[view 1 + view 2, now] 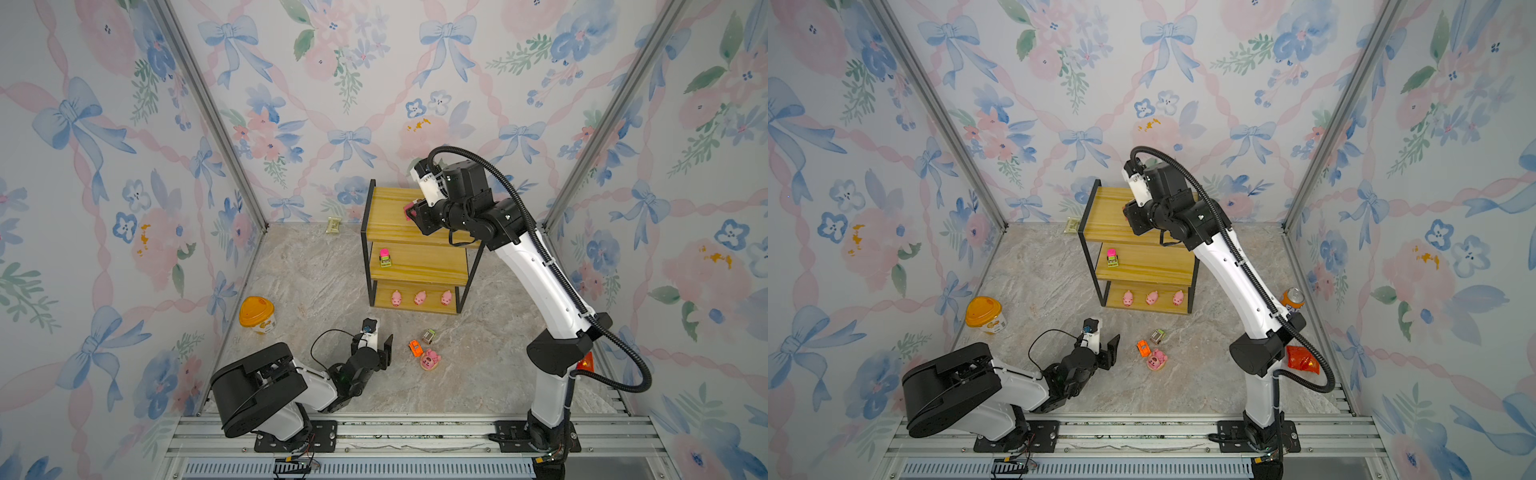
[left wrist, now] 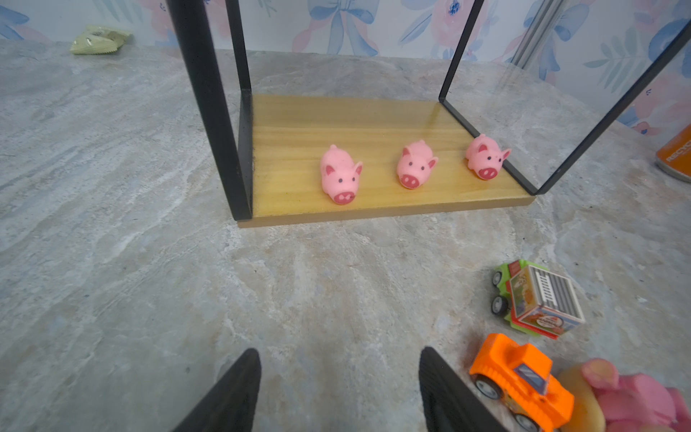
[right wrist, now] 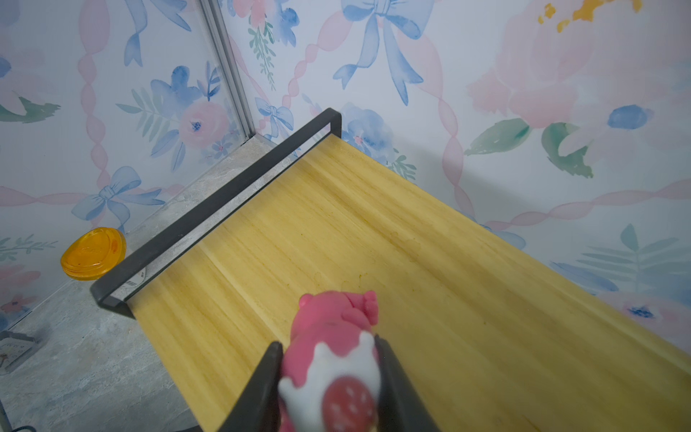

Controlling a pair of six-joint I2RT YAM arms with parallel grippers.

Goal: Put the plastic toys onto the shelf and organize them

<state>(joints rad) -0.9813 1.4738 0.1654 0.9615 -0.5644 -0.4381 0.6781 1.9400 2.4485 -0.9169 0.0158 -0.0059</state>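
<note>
Right arm (image 1: 552, 286), white and black: stands steeply up from its base at the front rail, elbow bent, wrist reaching over the top board of the three-tier shelf (image 1: 386, 208) of yellow wooden boards in a thin black metal frame.

Left arm (image 1: 307, 382): folded low beside the front rail.

Right gripper (image 3: 326, 342): jaws narrow, clamped on a pink plastic cartoon figurine (image 3: 329, 321) with white trim and a red spotted patch, over the top board. Contact with the board cannot be told.

Left gripper (image 2: 338, 353): jaws apart, nothing between them, low over the marbled floor, facing the shelf.

Floor before the shelf:
- A second pink figurine (image 1: 430, 359) lies flat.
- An orange toy car (image 1: 414, 347) sits just beside it.
- A grey-green toy car (image 1: 429, 336) lies near, tipped on its side.

Middle board, left end: a pink-green toy car (image 1: 385, 257), upright.

Bottom board: three small pink plastic pigs (image 2: 415, 164) in a row, apart, snouts forward.
</note>
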